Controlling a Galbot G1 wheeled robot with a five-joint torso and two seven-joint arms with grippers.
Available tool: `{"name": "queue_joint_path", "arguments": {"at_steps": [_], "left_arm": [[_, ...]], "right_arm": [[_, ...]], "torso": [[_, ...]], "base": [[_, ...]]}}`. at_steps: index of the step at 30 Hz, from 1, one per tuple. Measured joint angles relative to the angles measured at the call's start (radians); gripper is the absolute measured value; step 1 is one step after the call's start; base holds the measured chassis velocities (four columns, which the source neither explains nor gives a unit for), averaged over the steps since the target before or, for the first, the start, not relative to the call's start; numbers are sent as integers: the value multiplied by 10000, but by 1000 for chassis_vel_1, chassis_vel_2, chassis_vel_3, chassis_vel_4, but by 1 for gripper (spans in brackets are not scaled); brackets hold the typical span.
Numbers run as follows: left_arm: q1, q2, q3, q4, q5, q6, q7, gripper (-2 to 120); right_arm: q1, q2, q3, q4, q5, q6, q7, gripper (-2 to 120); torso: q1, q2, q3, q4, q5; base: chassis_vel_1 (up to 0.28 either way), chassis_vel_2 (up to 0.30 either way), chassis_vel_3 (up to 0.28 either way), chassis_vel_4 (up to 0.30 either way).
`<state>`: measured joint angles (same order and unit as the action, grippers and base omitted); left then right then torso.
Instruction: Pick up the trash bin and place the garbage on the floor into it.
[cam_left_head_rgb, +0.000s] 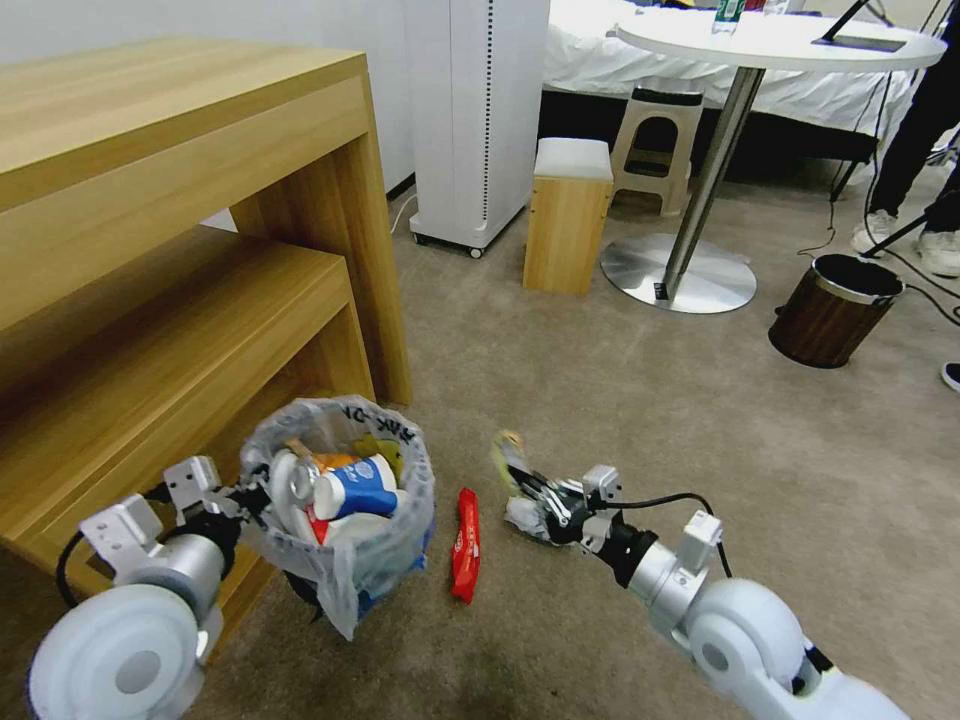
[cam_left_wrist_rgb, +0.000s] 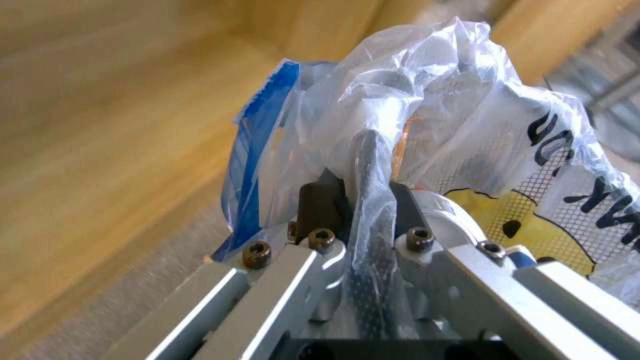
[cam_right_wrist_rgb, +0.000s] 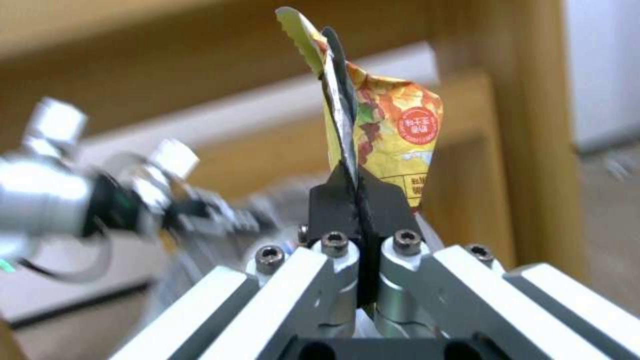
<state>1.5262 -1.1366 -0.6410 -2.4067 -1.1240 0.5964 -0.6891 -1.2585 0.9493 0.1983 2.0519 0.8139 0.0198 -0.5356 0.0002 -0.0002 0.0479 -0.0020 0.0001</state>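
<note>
black letters run across the clear plastic bag (cam_left_wrist_rgb: 467, 125) lining the trash bin (cam_left_head_rgb: 340, 500), above a yellow mark; only fragments show, something like "ou" and "nk", and no full word can be made out. the yellow wrapper (cam_right_wrist_rgb: 393, 145) clamped in the right gripper (cam_right_wrist_rgb: 360, 195) carries a round red seal with small white characters and a few dark characters below it, too small to read. the red wrapper (cam_left_head_rgb: 465, 545) on the floor (cam_left_head_rgb: 650, 400) bears white print, also unreadable.

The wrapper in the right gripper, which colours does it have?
The wrapper is mostly yellow and orange, with a red round mark; the right wrist view shows it best.
</note>
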Motion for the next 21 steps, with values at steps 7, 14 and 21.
{"name": "queue_joint_path", "arguments": {"at_steps": [7,14,21], "left_arm": [[196,53,809,-429,-89,40,-32,2],[203,7,1035,-471,24,58,-68,2],[306,-19,1091,-707,35,73,-72,2]], "right_arm": [[1001,360,-534,-922,619,860,-984,0],[1588,484,-783,-1193,808,701,-582,0],[1882,458,-1008,-1460,782,281,-48,14]], "torso": [[0,1,0,0,0],[0,1,0,0,-1],[0,1,0,0,-1]], "base": [[0,0,0,0],[0,0,0,0],[0,0,0,0]]}}
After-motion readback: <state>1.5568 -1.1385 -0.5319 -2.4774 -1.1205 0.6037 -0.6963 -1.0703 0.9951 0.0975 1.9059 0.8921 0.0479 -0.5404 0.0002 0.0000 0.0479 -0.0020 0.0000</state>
